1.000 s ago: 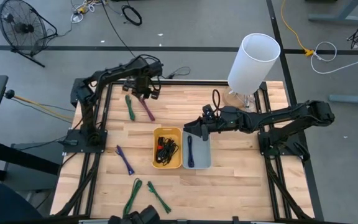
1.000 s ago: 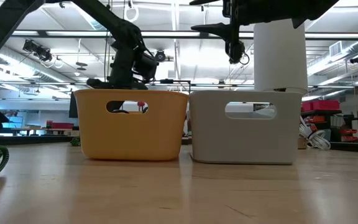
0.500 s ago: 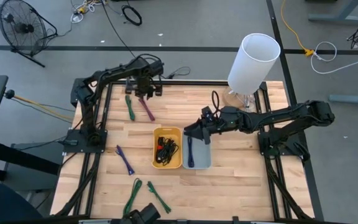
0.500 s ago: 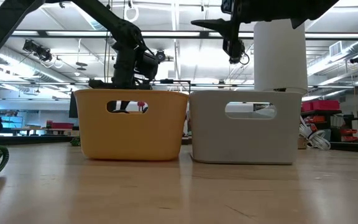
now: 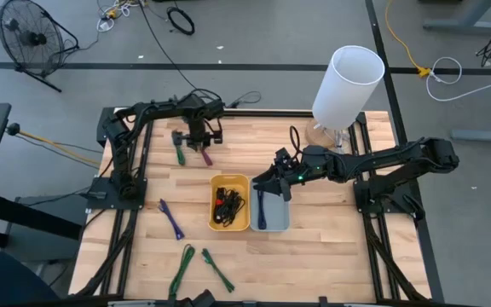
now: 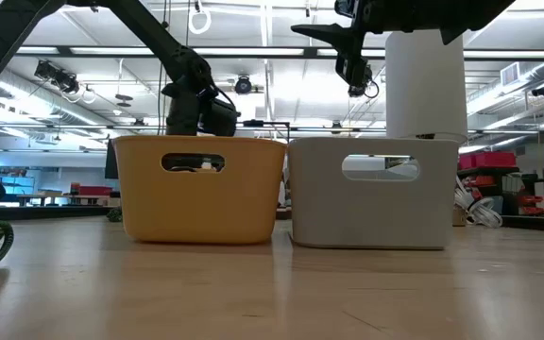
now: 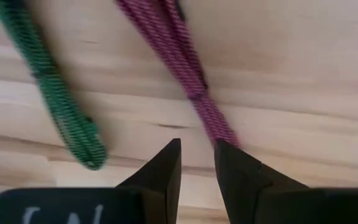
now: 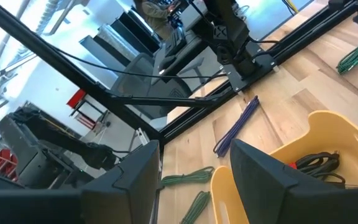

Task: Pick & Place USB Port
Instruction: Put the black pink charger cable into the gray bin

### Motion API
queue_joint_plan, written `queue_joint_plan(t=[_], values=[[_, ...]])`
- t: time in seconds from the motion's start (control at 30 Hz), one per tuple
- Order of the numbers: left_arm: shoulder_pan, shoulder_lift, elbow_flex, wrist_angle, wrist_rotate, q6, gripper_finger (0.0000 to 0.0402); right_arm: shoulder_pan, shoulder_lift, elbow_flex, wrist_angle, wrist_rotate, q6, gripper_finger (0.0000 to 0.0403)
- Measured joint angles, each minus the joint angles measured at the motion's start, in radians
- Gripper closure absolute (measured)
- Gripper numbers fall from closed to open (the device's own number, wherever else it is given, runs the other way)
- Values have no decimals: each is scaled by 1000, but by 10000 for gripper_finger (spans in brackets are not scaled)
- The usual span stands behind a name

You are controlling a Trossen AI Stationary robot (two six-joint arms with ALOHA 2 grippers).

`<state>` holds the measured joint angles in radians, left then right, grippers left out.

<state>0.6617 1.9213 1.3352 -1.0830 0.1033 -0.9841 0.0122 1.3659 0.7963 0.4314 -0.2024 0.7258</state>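
Braided cables lie on the wooden table. A magenta cable (image 5: 205, 157) (image 7: 179, 56) and a green cable (image 5: 178, 149) (image 7: 55, 99) lie side by side at the far left. My left gripper (image 5: 201, 139) (image 7: 197, 158) is low over them, open by a narrow gap, with one fingertip (image 7: 229, 152) at the magenta cable's end. My right gripper (image 5: 271, 181) (image 8: 194, 155) hangs open and empty above the far rims of the yellow bin (image 5: 214, 205) and the grey bin (image 5: 284, 213). A blue-purple cable (image 5: 261, 207) lies in the grey bin. My left gripper points down at the table, and the magenta cable's end (image 7: 224, 132) runs up to one fingertip, not into the gap. Whether that finger touches the cable, I cannot tell.
The yellow bin holds black and red cables (image 5: 228, 205). A purple cable (image 5: 171, 219) lies left of it, and two green cables (image 5: 182, 271) (image 5: 217, 270) lie near the near edge. A tall white cylinder (image 5: 348, 81) stands at the far right corner.
My left gripper has moved toward the table's near edge and down, from above the cables' far ends to low over the magenta cable. In the low view it has sunk behind the yellow bin. The cables have not moved.
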Motion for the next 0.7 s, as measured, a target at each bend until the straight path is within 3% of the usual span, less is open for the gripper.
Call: queue_joint_plan(t=[0.2,0.7], values=[[-9,0,-2,73,40,-26,301,0,0,0,-5,-32,-2,206],[-8,0,-2,66,-9,-45,301,0,0,0,-5,-34,-1,206]])
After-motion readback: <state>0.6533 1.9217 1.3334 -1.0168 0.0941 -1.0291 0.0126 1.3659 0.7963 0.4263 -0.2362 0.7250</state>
